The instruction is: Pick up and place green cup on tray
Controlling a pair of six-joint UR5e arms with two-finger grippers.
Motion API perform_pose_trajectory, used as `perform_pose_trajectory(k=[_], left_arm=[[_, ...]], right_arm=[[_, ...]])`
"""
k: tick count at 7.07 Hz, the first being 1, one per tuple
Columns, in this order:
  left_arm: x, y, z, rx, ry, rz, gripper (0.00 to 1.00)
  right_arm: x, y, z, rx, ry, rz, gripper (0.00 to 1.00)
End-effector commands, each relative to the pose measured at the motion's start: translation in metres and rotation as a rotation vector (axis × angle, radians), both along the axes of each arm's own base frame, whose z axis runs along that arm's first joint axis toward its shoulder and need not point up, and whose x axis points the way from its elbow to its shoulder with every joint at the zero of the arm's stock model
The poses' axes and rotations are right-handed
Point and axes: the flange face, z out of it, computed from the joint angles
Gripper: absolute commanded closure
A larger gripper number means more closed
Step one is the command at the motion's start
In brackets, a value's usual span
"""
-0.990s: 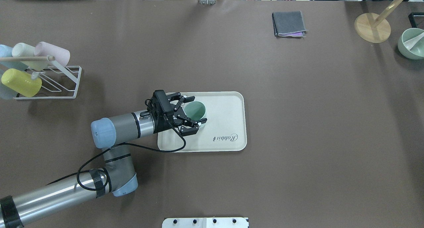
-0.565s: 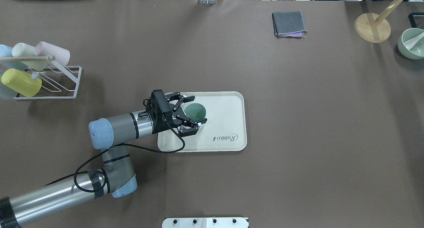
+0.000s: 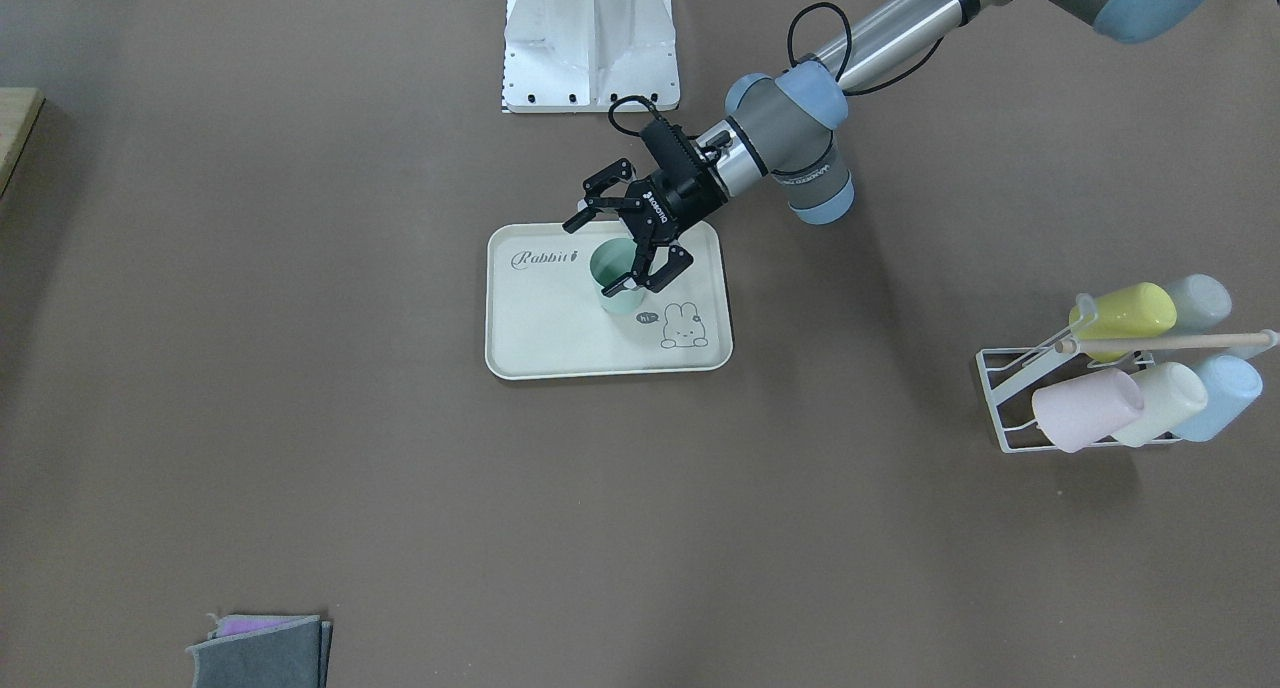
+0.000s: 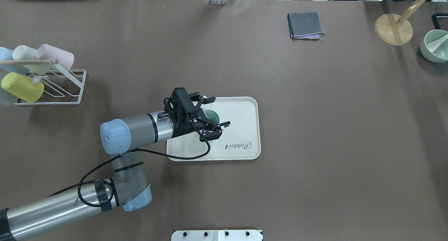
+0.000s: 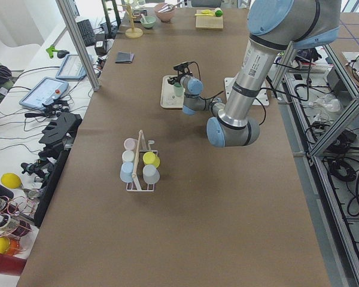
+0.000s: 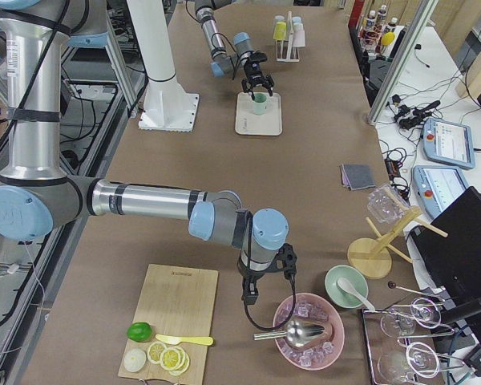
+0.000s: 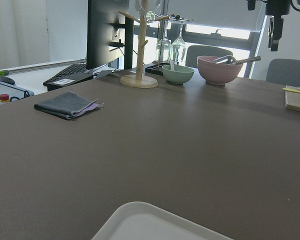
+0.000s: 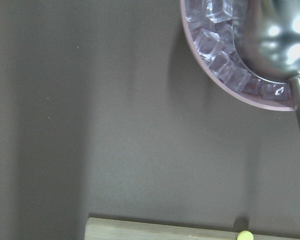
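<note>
The green cup stands upright on the tray, near the tray's middle. It sits between the "Rabbit" script at one end of the tray and the bunny drawing at the other. The left gripper hangs over that part of the tray with its two fingers spread wide apart and nothing between them. In the side views it sits above the cup's rim, not around the cup's wall, and no contact shows. From overhead, the black fingers hide part of the cup, so only a dark green sliver of it shows. The left arm reaches in over the tray's short edge on the robot's left. A white wire rack of pastel cups lying on their sides sits well apart from the tray on that same side. A folded grey cloth lies far beyond the tray's opposite long edge. The right gripper is far from the tray, just beside a pink bowl of ice, and its fingers are wide apart.
</note>
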Motion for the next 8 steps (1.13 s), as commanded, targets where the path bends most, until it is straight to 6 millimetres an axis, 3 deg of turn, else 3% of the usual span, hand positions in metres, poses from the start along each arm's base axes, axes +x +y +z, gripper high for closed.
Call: perform_pose_trajectory(k=[1,2,4,6,8], left_arm=[[-0.025,-0.022,-0.044,-0.063,-0.210,-0.050,0.01],[-0.047,-0.030,-0.063,-0.030,-0.331,-0.080,0.01],[-0.078,-0.047,-0.074,-0.087,-0.584,-0.108,0.01],[-0.111,-0.065,-0.066,-0.193,-0.840,-0.290,0.01],[-0.118,-0.068,-0.044,-0.263,-1.020,-0.325,0.01]], right_arm=[[0.000,0.001,0.001,-0.003,0.000,0.000,0.00],[0.000,0.001,0.001,-0.003,0.000,0.000,0.00],[0.000,0.001,0.001,-0.004,0.000,0.000,0.00],[0.000,0.001,0.002,-0.006,0.000,0.000,0.00],[0.000,0.001,0.002,-0.006,0.000,0.000,0.00]])
